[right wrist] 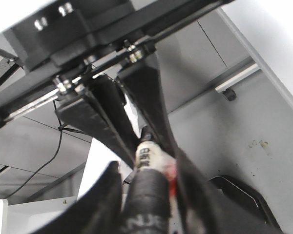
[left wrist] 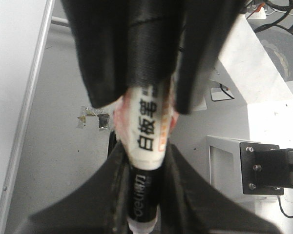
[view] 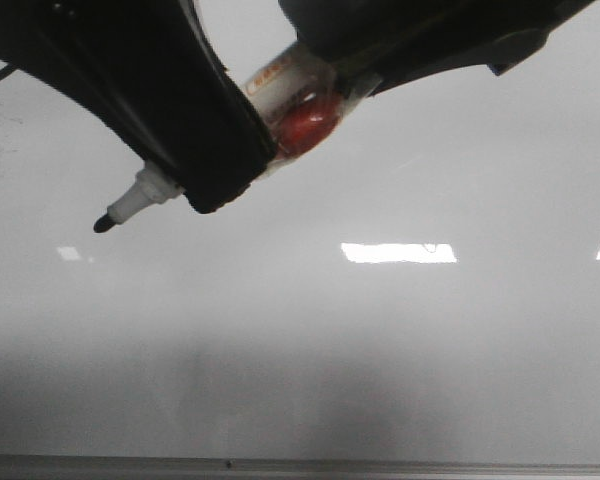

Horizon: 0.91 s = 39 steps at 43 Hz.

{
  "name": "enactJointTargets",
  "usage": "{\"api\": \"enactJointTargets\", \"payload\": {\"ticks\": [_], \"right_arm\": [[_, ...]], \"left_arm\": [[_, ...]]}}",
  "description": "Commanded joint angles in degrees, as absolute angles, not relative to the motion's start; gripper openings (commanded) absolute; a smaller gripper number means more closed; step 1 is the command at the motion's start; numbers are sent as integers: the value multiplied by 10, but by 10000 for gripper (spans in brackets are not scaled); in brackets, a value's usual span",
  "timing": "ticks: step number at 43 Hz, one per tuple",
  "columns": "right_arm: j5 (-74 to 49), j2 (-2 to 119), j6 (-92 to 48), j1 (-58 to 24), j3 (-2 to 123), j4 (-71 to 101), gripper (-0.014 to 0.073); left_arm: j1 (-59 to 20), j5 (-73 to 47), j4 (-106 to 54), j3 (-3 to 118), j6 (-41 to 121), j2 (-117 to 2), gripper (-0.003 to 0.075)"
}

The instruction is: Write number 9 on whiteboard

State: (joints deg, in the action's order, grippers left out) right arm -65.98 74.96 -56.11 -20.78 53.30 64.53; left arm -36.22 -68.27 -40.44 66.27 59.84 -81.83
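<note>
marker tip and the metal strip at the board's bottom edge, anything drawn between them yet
Nothing. In the front view, the whiteboard between the marker tip and the metal strip is bare, showing only light reflections and shadow.

The only writing I can read is on the marker pen (left wrist: 147, 146). In the left wrist view its white barrel carries bold black Chinese characters, 白板笔, running along its length. Beside them sits a small orange-framed label too blurred to read, and pale lettering on the black section further down is also illegible. The whiteboard (view: 380, 340) shows no written mark.
</note>
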Motion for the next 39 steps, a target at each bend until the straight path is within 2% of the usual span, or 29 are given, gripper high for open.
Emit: {"api": "enactJointTargets", "payload": {"ticks": [1,3,4,6,12,14,16,20,23,31,39], "right_arm": [[-688,738,-569,-208,551,688,118],[-688,738,-569,-208,551,688,17],[-688,738,-569,-208,551,688,-7],[-687,738,-573,-208,551,689,-78],[-687,738,-575,-207,551,688,-66],[-687,736,-575,-206,551,676,-66],[-687,734,-570,-202,550,659,-66],[-681,718,-542,-182,541,611,-61],[-665,699,-526,-156,520,579,-61],[-590,638,-530,-83,450,577,-61],[-490,628,-586,-78,432,676,-61]], "left_arm": [[-365,-664,-447,681,598,-797,-1],[-365,-663,-451,681,598,-797,40],[-365,-662,-453,681,598,-797,68],[-365,-661,-454,681,598,-797,154],[-365,-653,-454,681,597,-797,458],[-364,-648,-453,681,597,-797,510],[-362,-640,-453,681,595,-797,531],[-349,-619,-453,681,595,-791,503],[-330,-612,-452,680,595,-774,447],[-259,-606,-475,614,598,-695,232],[-211,-579,-535,494,646,-607,21]]}}
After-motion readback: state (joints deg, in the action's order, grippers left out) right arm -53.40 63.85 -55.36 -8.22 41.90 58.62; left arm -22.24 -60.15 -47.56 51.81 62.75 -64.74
